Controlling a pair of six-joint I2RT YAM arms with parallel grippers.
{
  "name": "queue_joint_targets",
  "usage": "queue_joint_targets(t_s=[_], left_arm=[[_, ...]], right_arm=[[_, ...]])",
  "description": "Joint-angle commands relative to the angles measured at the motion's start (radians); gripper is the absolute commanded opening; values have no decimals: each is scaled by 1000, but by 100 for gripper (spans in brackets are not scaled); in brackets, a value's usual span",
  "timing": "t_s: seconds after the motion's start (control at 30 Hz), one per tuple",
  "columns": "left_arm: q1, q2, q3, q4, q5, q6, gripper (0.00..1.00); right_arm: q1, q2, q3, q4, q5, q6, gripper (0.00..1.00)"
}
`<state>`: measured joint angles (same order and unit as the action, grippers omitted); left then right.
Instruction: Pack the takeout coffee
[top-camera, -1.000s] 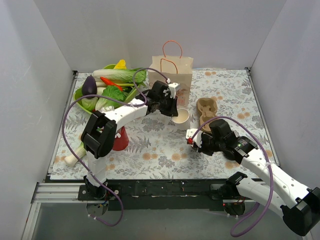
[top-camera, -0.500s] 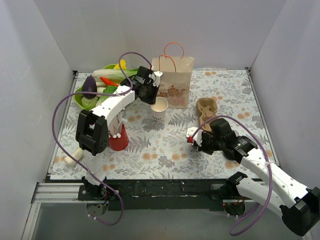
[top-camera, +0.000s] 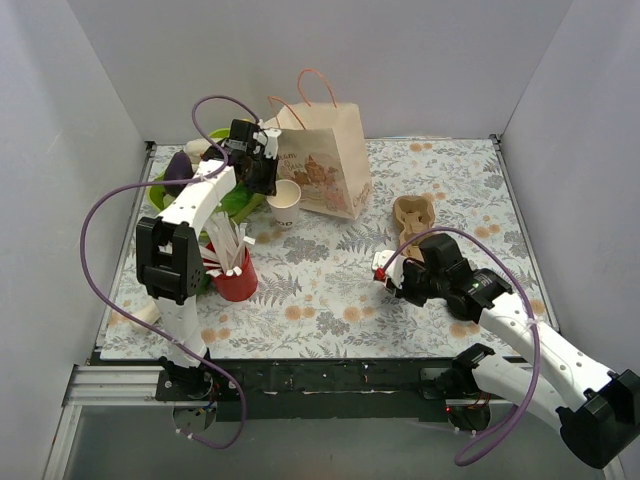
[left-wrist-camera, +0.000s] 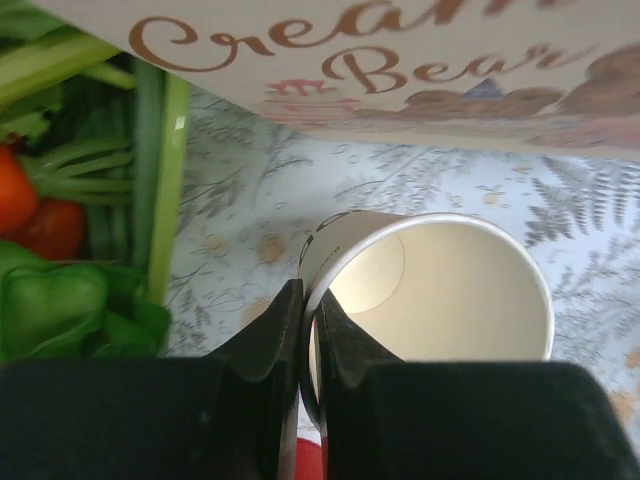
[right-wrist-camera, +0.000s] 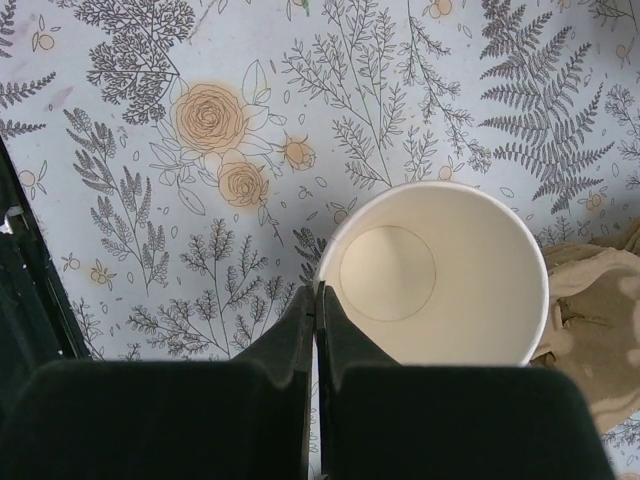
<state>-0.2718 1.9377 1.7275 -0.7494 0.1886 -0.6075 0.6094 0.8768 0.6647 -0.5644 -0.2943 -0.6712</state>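
Left pincer clamped on the rim of lidless cup, far left beside paper bag. Right pincer clamped on second lidless cup, just beside cardboard carrier. Lidded coffee: position cannot be told.

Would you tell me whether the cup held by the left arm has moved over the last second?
Yes. The cup in the left gripper has travelled left, away from the carrier and toward the vegetables.

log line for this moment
left gripper: shut on rim of lidless cup by paper bag | right gripper: shut on rim of second lidless cup beside cardboard carrier
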Motion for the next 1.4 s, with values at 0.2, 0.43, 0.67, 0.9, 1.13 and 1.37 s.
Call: queue_joint_targets(t_s=[0.2,0.43,0.67,0.9,1.13,1.37], left_arm=[[-35,-129,-52,32,206,11,0],[-35,-223,-121,-2,172,77,0],[-27,-194,-155,90,-92,35,0],[-7,-80,-86,134,-67,-47,0],[-1,-10,-51,160,-75,-34,0],[-3,7,-46,159,-61,-46,41]], right_arm=[[-11,33,49,24,1,16,1],[-13,37,44,31,1,25,1],[-13,53,58,38,-3,22,1],[-13,77,91,28,-23,7,1],[-11,93,125,17,-39,-5,1],[-11,103,145,8,-49,-7,1]])
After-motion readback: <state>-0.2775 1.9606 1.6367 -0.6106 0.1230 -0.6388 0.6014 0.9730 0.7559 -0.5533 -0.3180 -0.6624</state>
